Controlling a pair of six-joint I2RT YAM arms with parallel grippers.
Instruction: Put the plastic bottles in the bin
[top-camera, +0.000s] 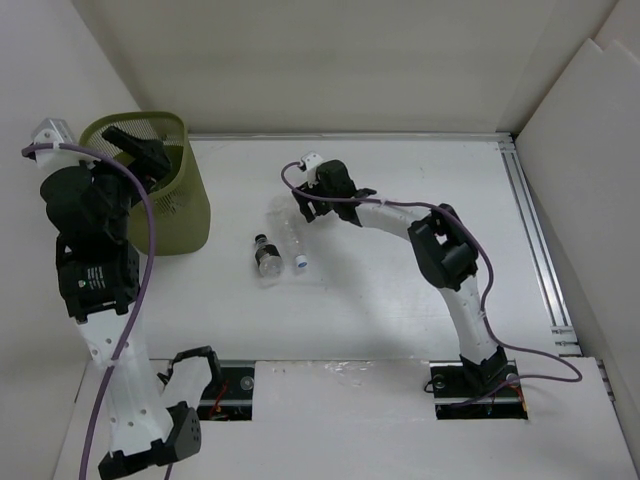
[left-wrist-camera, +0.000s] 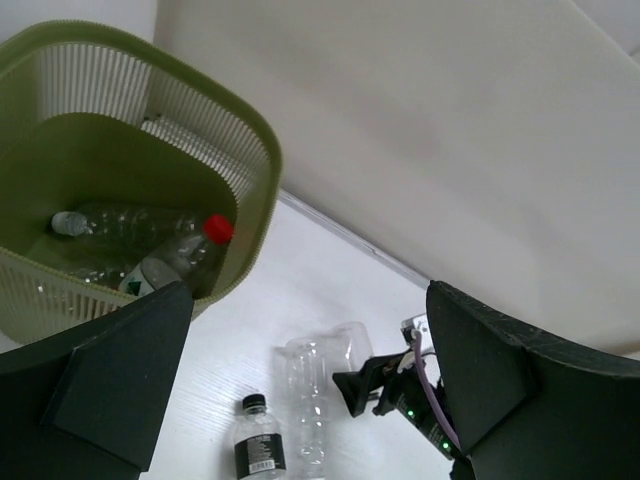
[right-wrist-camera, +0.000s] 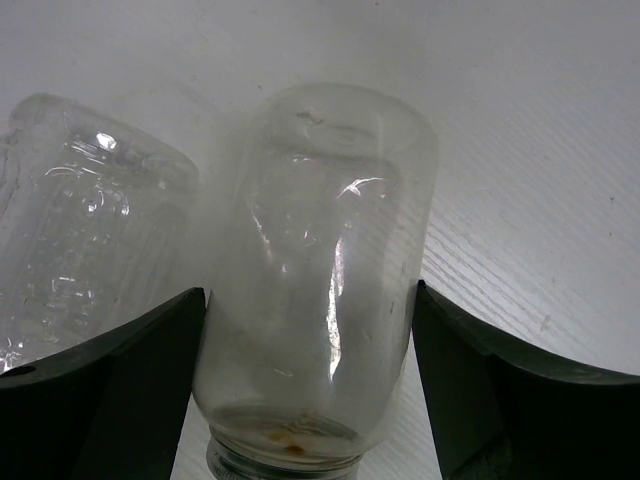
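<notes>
The right gripper (top-camera: 300, 207) straddled a clear bottle (right-wrist-camera: 320, 230) mid-frame, jaws wide, evidently to grasp it; the left gripper (left-wrist-camera: 308, 300) hung open, empty, over the upper-left bin (left-wrist-camera: 262, 135).

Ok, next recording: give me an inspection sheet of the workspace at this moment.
Surface: white table.
Job's things: olive-green bin holds a red-capped bottle and a white-capped bottle; a long clear bottle and a dark-capped bottle lie on the table.
Clutter: nothing seen.
Grippers: left gripper open, empty, above the bin; right gripper open around another clear bottle.
Cables: a purple cable along each arm.
Surroundings: white walls; metal rail at the table's right edge.
</notes>
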